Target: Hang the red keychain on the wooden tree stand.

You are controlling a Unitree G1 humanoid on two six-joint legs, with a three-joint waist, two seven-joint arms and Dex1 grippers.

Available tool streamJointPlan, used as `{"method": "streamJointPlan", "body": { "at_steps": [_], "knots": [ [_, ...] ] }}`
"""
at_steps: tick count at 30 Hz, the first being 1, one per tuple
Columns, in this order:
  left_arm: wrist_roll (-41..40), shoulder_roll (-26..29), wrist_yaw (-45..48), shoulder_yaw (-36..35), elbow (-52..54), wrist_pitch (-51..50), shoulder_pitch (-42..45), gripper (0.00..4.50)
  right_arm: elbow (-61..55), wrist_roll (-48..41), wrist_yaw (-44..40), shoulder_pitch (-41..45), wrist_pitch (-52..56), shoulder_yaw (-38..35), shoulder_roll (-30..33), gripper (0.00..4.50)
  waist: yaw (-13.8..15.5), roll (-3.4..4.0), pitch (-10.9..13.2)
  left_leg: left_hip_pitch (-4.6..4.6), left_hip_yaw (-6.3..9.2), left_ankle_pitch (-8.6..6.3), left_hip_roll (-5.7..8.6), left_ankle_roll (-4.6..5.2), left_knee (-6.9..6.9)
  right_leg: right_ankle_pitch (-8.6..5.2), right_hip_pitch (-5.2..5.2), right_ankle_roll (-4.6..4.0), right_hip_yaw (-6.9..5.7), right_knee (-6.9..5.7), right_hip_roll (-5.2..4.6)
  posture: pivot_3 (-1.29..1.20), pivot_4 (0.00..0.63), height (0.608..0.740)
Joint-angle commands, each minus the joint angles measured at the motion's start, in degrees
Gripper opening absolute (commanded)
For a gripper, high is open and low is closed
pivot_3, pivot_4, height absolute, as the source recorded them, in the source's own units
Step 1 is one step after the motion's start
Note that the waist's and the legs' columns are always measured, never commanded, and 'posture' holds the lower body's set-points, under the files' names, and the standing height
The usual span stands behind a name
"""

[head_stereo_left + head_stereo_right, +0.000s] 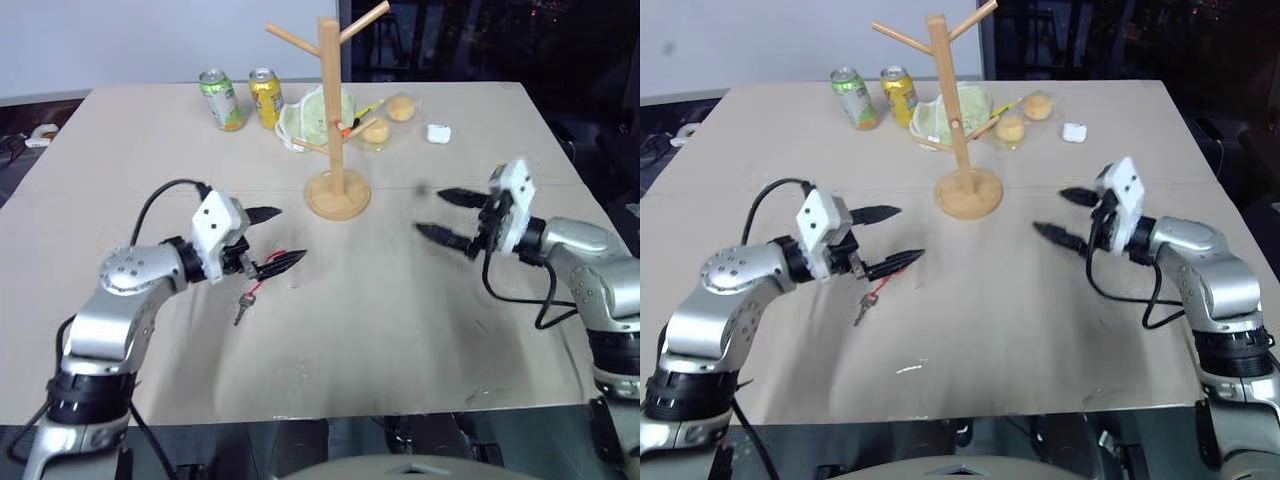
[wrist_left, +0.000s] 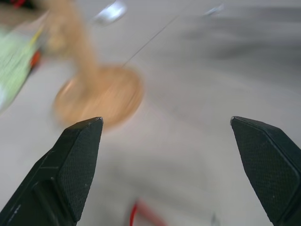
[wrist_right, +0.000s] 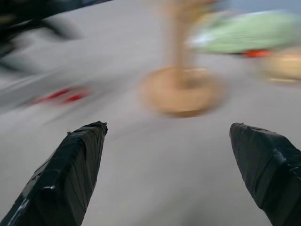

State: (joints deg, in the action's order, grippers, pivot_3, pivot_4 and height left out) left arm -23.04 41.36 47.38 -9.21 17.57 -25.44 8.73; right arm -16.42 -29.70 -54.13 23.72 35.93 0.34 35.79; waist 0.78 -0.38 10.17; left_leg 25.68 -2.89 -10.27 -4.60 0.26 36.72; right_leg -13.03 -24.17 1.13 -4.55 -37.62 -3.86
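The red keychain [image 1: 262,283] lies flat on the tan table, its small silver key [image 1: 241,311] pointing toward the near edge. My left gripper [image 1: 288,236] hovers open just above and beyond it, holding nothing; the red loop [image 2: 141,213] shows low between its fingers [image 2: 77,160]. The wooden tree stand [image 1: 332,110] rises upright on its round base [image 1: 338,197] at the table's middle, right of and farther back than the left gripper. To the right of the stand, my right gripper [image 1: 430,211] is open and empty, pointing left at the base [image 3: 181,92] with the keychain [image 3: 61,95] beyond.
Behind the stand are a green can [image 1: 222,100], a yellow can [image 1: 265,97], a green bagged item [image 1: 315,115], wrapped buns [image 1: 390,115] and a small white object [image 1: 438,132]. The table's near edge [image 1: 330,412] runs close in front of both arms.
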Motion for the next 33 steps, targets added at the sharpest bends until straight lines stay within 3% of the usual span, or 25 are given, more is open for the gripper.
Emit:
{"method": "streamJointPlan", "body": {
  "at_steps": [1, 5, 13, 23, 26, 33],
  "knots": [
    [0.62, -1.89, -7.12, -3.77, 5.38, -2.75, -3.62, 4.50, -5.48, -2.03, -4.31, -0.18, -1.58, 0.95, 2.11, 4.49, -0.03, -0.01, 0.00, -0.01, -0.04, 0.00, 0.00, 0.00, 0.03, 0.00, 0.00, 0.00, 0.04, -0.02, -0.02, 0.00, 0.150, 0.740],
    [0.81, -6.44, -14.23, -5.25, 6.76, -5.93, -7.83, 4.50, -5.14, -1.85, -5.90, 0.68, -2.18, 2.18, 2.61, 4.49, 0.02, -0.07, -0.03, -0.02, -0.01, -0.01, 0.01, -0.01, 0.12, -0.12, 0.01, -0.22, 0.04, -0.04, -0.02, 0.00, 0.150, 0.740],
    [1.00, -10.36, -17.32, -2.50, 7.89, -7.91, -11.96, 4.50, -2.81, -1.35, -6.63, 2.24, -2.54, 2.85, 2.55, 4.49, 0.08, -0.09, -0.04, 0.01, 0.00, -0.01, 0.02, -0.01, 0.13, -0.12, -0.01, -0.22, 0.03, -0.04, -0.01, 0.00, 0.150, 0.740],
    [7.69, -10.26, -19.34, 3.77, 2.47, -7.30, -11.81, 4.50, -4.94, -2.53, -5.35, 2.37, -0.21, 2.60, 2.55, 4.49, 0.10, -0.08, -0.07, -0.01, 0.01, -0.01, 0.02, -0.02, 0.13, -0.12, -0.01, -0.23, 0.03, -0.06, -0.02, 0.00, 0.150, 0.740],
    [7.83, -10.54, -19.65, 3.51, 1.53, -7.53, -11.34, 3.86, -5.26, -2.84, -5.16, 2.14, 0.23, 2.11, 2.79, 4.50, 0.10, -0.07, -0.08, -0.02, 0.01, -0.01, 0.03, -0.02, 0.13, -0.12, -0.01, -0.23, 0.03, -0.06, -0.03, 0.00, 0.150, 0.740],
    [8.30, -10.74, -20.91, 3.47, 1.03, -9.09, -10.78, 0.66, -4.55, -2.95, -5.11, 1.90, -0.29, 1.86, 3.00, 4.50, 0.07, -0.08, -0.10, -0.02, 0.01, -0.01, 0.03, -0.02, 0.13, -0.12, -0.01, -0.23, 0.03, -0.06, -0.04, 0.00, 0.150, 0.740]
  ]
}}
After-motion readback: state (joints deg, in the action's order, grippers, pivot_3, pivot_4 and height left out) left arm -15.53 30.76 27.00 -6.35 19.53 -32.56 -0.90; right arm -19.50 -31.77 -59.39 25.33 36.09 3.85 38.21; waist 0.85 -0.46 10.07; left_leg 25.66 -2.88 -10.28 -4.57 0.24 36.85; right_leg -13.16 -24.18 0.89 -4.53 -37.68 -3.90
